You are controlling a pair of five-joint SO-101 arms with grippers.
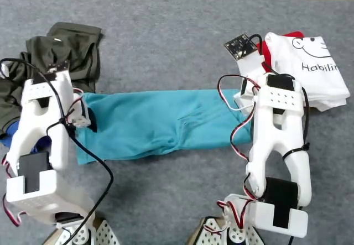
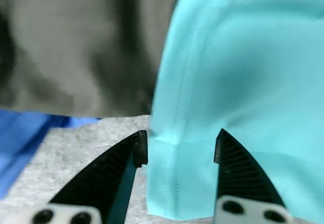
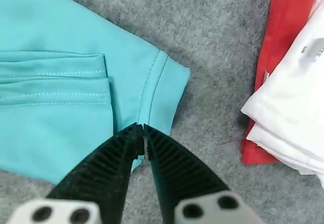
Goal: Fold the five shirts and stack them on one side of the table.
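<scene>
A teal shirt [image 1: 160, 123] lies as a long folded strip across the table between the two arms. My left gripper [image 1: 83, 118] is at its left end. In the left wrist view this gripper [image 2: 181, 144] is open, with its fingers either side of the teal shirt's [image 2: 243, 72] corner. My right gripper [image 1: 243, 98] is at the strip's right end. In the right wrist view it [image 3: 142, 130] is shut above the teal shirt's [image 3: 55, 107] edge near a hemmed cuff. A folded white shirt [image 1: 304, 68] lies on a red shirt [image 1: 264, 51] at the back right.
Crumpled dark green shirts [image 1: 72, 51] are heaped at the back left, just beyond the left gripper. A blue shirt [image 1: 8, 129] pokes out at the left edge. A small black board [image 1: 239, 45] on cables sits by the white stack. Bare grey table [image 1: 166, 46] lies behind the strip.
</scene>
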